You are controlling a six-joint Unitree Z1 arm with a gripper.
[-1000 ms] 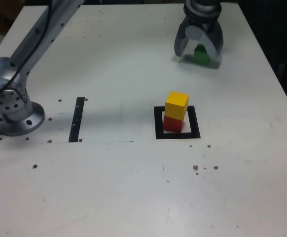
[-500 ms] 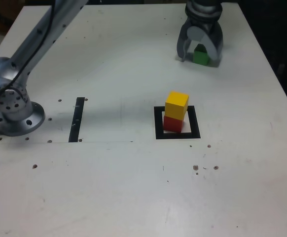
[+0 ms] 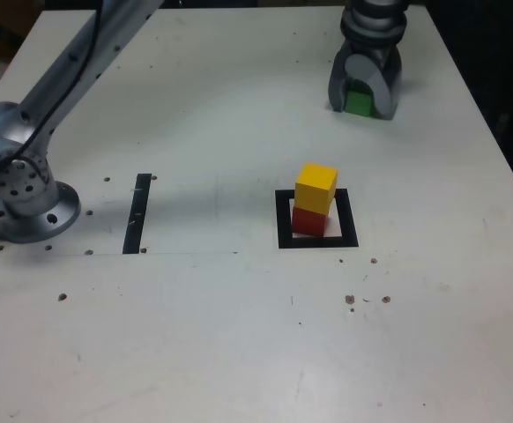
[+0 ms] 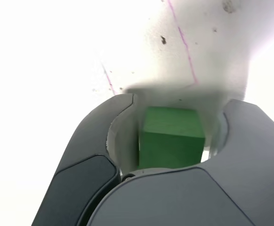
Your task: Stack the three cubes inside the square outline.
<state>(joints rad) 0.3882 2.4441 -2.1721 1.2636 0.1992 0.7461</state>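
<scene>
The green cube (image 3: pixel 358 102) (far behind the square outline (image 3: pixel 316 219)) is now pinched by the gripper (image 3: pixel 363 99), which was spread before.

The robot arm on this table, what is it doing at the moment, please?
The arm's gripper is down at the far side of the table, with its jaws around the green cube. The wrist view shows the cube between the jaws, but contact on both sides is not clear. In the square outline, the yellow cube already sits on the red cube. The green cube is the only one not yet stacked.
</scene>
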